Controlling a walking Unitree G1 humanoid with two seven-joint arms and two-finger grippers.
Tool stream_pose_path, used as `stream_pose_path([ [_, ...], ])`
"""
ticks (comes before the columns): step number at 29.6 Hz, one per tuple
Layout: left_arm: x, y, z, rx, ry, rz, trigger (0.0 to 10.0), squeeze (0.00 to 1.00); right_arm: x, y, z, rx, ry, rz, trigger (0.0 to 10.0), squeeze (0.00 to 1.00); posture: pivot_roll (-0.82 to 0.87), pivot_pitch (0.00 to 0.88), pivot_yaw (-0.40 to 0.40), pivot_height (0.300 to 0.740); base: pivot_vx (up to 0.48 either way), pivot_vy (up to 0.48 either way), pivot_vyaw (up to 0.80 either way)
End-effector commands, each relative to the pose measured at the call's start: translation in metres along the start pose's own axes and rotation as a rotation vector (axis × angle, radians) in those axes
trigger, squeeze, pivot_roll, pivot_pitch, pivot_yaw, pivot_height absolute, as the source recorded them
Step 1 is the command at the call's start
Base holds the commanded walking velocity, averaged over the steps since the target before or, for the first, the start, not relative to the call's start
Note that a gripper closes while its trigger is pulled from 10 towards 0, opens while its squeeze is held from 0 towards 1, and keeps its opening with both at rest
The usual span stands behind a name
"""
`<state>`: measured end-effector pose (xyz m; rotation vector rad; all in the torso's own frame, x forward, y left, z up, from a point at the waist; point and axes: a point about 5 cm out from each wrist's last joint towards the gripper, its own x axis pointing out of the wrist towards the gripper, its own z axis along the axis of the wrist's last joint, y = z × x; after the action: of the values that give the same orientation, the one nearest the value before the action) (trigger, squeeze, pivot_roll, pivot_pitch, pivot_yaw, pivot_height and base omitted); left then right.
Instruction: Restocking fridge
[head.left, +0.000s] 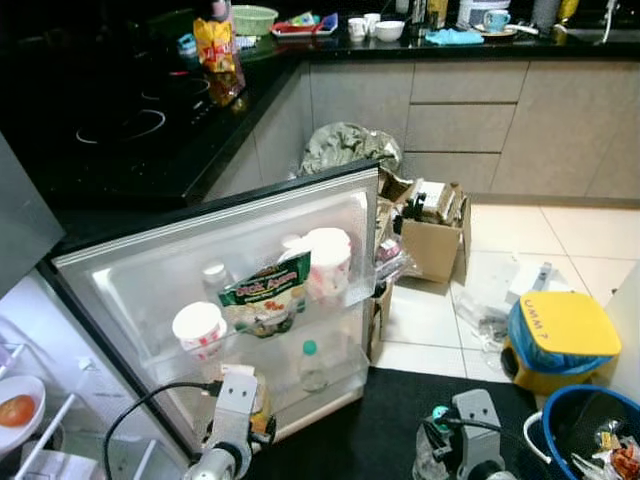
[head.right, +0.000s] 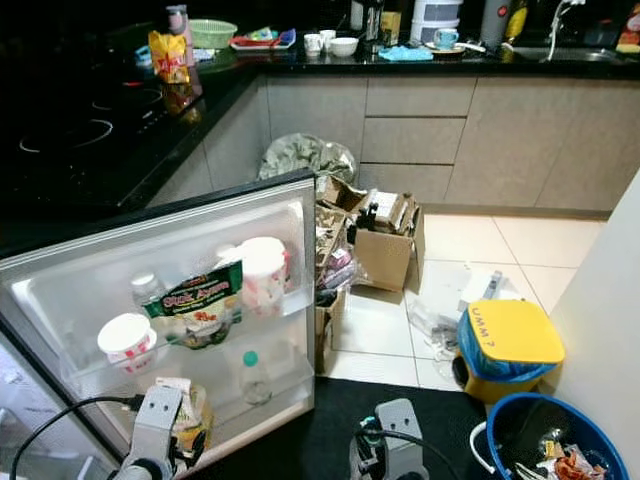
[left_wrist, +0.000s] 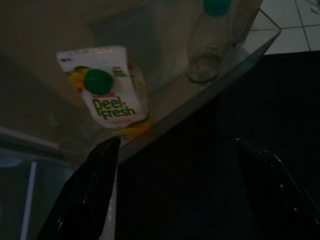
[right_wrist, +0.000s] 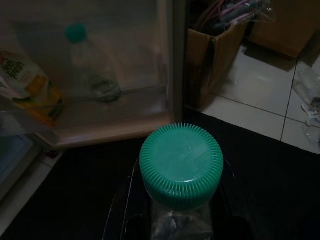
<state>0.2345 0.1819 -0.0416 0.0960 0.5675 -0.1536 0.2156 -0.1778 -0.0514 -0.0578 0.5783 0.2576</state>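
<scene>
Fridge door (head.left: 150, 290) stands swung wide open in front of me, its inner shelves facing my camera. On the upper door shelf I see a white cup (head.left: 199, 328) at the left, a green snack pouch (head.left: 267, 292) in the middle and a larger white tub (head.left: 328, 262) at the right. Down on the lowest door shelf sits a Peel Fresh juice carton (left_wrist: 107, 95) with a green cap at the left, and a clear bottle (left_wrist: 210, 40) with a green cap stands to its right, apart from it. My left gripper (left_wrist: 187, 165) hovers just near of that bottom shelf, close to the carton; its two black fingers (left_wrist: 97, 180) are spread wide with nothing between them. My right gripper (right_wrist: 175, 220) is low at the near right over the black mat (head.left: 385, 425), with its fingers closed on either side of a clear bottle with a ribbed green cap (right_wrist: 181, 165), held upright and well short of the door. To the right on the tiled floor are a cardboard box (head.left: 435, 230), a yellow-lidded bin (head.left: 560, 335) and a blue bucket (head.left: 590, 430). A plate with a tomato (head.left: 18, 408) shows inside the fridge at the far left edge.
</scene>
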Motion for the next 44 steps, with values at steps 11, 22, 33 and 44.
stream_pose_path([
  [11, -0.0006, 0.0016, -0.0031, -0.011, 0.021, 0.013, 10.0, 0.0, 0.0004, -0.0005, 0.0043, -0.014, -0.029, -0.001, 10.0, 0.0, -0.06, 0.022, 0.01, 0.74, 0.0, 0.0, 0.0],
  [22, 0.0003, -0.0021, -0.0013, 0.021, 0.01, -0.011, 10.0, 0.0, 0.0002, -0.0009, 0.0042, -0.014, -0.03, -0.002, 10.0, 0.0, -0.06, 0.023, 0.01, 0.74, 0.0, -0.131, 0.0],
  [33, 0.0003, -0.0003, -0.0012, -0.014, 0.009, 0.008, 10.0, 0.0, -0.0001, -0.0017, 0.0043, -0.014, -0.032, -0.005, 10.0, 0.0, -0.06, 0.025, 0.011, 0.74, 0.0, -0.349, 0.0],
  [44, -0.0002, 0.0008, -0.0017, -0.008, 0.009, 0.013, 10.0, 0.0, 0.0, -0.0017, 0.0045, -0.012, -0.032, -0.005, 10.0, 0.0, -0.06, 0.028, 0.011, 0.74, 0.0, 0.0, 0.0],
])
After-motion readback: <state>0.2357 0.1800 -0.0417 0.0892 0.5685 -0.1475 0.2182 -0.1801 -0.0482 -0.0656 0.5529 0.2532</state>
